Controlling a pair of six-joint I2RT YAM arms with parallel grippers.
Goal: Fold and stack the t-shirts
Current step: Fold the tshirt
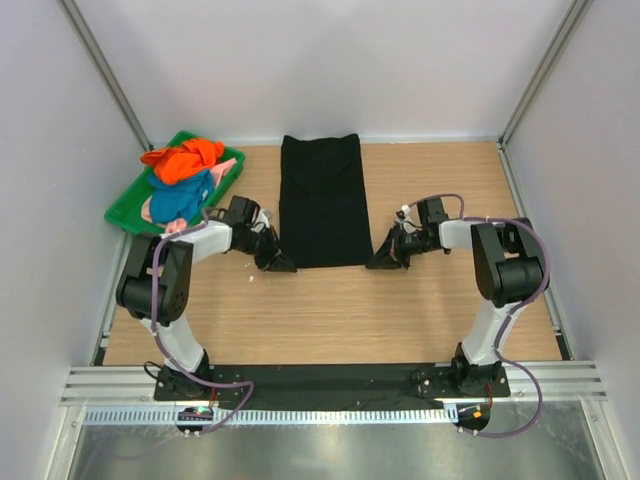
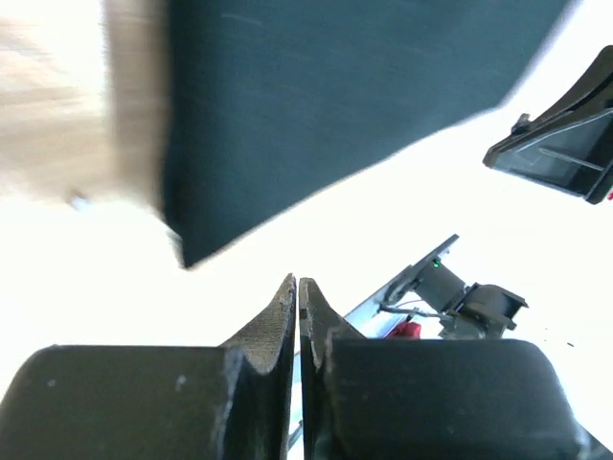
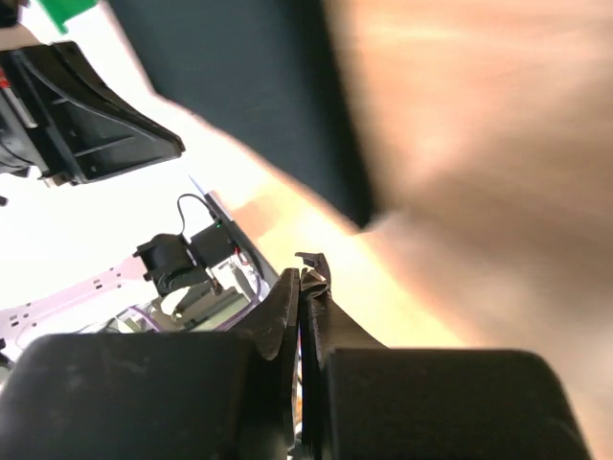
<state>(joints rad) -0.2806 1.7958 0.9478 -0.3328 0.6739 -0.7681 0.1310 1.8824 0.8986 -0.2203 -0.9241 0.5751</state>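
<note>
Top external gives you the two arm bases nearest, at the near edge of the bench point(image 1: 330, 310). Each arm rises, bends at the elbow and reaches low and inward. Your left end effector point(image 1: 278, 263) sits just beside the near-left corner of the black t-shirt point(image 1: 322, 200), and your right end effector point(image 1: 383, 260) sits just beside the near-right corner (you cannot tell from above whether either one touches the cloth). Both wrist views show the fingers pressed together with no cloth between them, so both are closed on nothing. The black t-shirt lies flat in a long rectangle on the middle of the bench, running away from you towards the back wall. Farther off at the far left, a green tray point(image 1: 125, 210) sits at an angle, close to your left arm's forearm. Heaped in it are an orange t-shirt point(image 1: 185, 160) and a blue t-shirt point(image 1: 180, 197), with a bit of pink cloth point(image 1: 176, 227) at the near end.
</note>
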